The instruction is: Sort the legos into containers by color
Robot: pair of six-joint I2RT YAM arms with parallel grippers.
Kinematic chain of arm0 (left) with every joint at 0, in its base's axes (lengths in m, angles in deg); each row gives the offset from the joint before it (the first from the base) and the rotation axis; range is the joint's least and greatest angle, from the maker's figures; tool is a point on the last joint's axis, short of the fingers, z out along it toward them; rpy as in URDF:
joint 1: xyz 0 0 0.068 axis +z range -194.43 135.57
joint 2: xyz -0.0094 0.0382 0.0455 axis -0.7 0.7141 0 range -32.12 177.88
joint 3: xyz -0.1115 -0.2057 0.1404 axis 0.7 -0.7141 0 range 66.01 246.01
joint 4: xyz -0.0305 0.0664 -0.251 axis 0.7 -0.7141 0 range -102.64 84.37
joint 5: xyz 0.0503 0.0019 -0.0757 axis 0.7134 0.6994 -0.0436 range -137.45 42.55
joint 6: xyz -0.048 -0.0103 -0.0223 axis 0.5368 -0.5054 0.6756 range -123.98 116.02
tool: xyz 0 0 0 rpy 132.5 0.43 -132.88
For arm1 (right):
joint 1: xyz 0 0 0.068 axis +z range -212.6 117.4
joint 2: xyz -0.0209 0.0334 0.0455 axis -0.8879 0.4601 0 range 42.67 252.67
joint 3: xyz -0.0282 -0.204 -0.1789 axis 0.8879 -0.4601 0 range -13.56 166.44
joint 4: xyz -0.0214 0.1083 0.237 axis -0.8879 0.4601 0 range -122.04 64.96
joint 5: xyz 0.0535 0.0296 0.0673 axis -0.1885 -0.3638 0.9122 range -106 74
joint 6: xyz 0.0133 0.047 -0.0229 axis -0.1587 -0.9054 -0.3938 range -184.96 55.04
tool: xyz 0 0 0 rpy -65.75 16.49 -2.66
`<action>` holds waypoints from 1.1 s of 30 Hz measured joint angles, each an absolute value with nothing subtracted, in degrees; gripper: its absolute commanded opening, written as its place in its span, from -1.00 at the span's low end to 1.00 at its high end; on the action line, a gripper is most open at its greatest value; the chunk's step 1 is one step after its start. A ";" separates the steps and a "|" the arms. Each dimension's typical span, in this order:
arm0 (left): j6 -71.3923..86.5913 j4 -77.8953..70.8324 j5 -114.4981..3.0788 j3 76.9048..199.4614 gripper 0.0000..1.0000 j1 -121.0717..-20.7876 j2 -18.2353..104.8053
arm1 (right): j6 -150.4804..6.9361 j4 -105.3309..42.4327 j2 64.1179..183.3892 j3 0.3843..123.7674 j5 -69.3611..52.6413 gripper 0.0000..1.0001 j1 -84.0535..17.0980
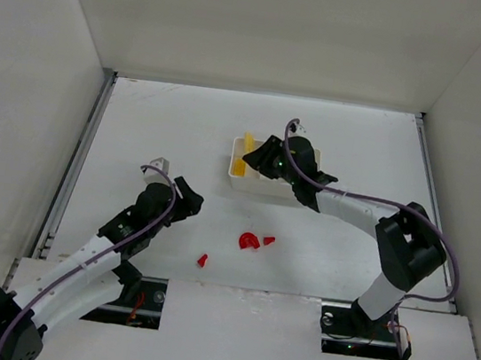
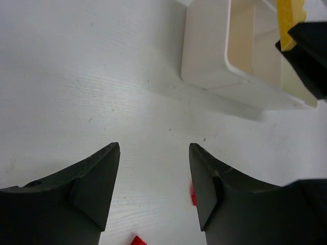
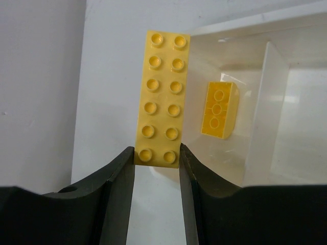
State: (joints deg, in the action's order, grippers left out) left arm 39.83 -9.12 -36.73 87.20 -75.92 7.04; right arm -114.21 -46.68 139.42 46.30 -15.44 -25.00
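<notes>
My right gripper [image 3: 157,155] is shut on the near end of a long yellow lego plate [image 3: 162,97] and holds it roughly level over the left end of the white tray [image 3: 265,87]. A short yellow brick [image 3: 220,111] lies in the tray's leftmost compartment. In the top view the right gripper [image 1: 257,156] and the plate [image 1: 247,143] are over the tray [image 1: 262,186]. A red half-disc [image 1: 249,240] and two red wedges [image 1: 269,240] [image 1: 201,260] lie on the table. My left gripper [image 1: 191,200] is open and empty, left of the red pieces.
White walls enclose the table on three sides. In the left wrist view the left gripper [image 2: 154,150] hovers over bare table, with a red piece [image 2: 192,195] by its right finger, another [image 2: 137,241] at the bottom edge, and the tray [image 2: 209,51] ahead.
</notes>
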 measured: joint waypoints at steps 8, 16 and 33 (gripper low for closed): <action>38.30 -16.36 -34.43 87.47 0.08 -86.25 8.24 | -114.45 -44.32 140.69 47.81 -17.10 0.08 -24.65; 37.41 -23.33 -30.85 90.42 0.01 -94.95 11.17 | -114.43 -43.97 140.69 47.89 -17.61 0.10 -24.63; 37.69 -33.01 -28.84 95.07 -0.06 -111.91 19.76 | -108.05 -41.85 112.43 31.52 -20.91 0.10 -22.33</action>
